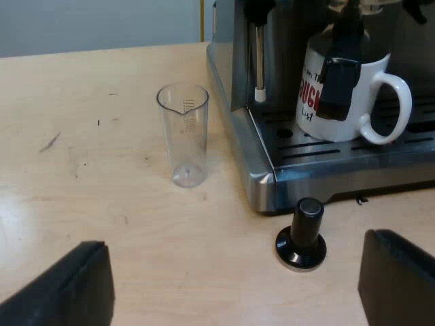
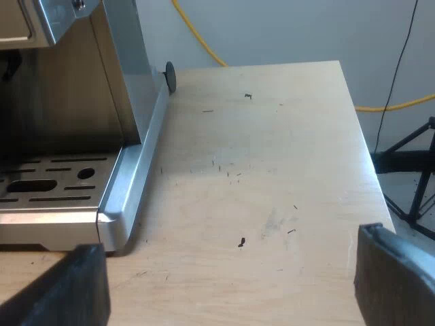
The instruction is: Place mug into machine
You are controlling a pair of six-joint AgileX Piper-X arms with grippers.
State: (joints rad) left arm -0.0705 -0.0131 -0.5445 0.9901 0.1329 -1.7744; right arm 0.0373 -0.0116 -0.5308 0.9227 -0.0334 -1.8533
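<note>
White ceramic with red and black lettering, the mug [image 1: 367,88] stands upright on the slotted metal drip tray [image 1: 353,155] of the espresso machine [image 1: 234,54], its handle turned away from the steam wand [image 1: 259,61]. A dark shape [image 1: 338,75] hangs down in front of the mug's body; what it is cannot be told.

On the pale wooden table [image 1: 102,136], a clear measuring glass [image 1: 183,132] stands upright beside the machine's near corner, apart from it. A tamper with a black knob [image 1: 301,234] stands on its base on the table just in front of the tray's front edge, nearer to the left gripper [image 1: 234,292] than the glass is. The left gripper hangs low over the table before the machine with its two black fingers [image 1: 61,288] spread wide and nothing between them.

The right wrist view looks along the other end of the machine [image 2: 68,102], where the drip tray [image 2: 54,183] ends at a rounded steel corner. The right gripper [image 2: 231,285] hovers over bare table [image 2: 272,170] beside that corner, its fingers [image 2: 397,282] likewise wide apart and holding nothing. Small dark specks dot the wood here. A yellow cable [image 2: 197,37] runs beyond the table's far edge, and a black stand [image 2: 408,163] shows past its side edge.
</note>
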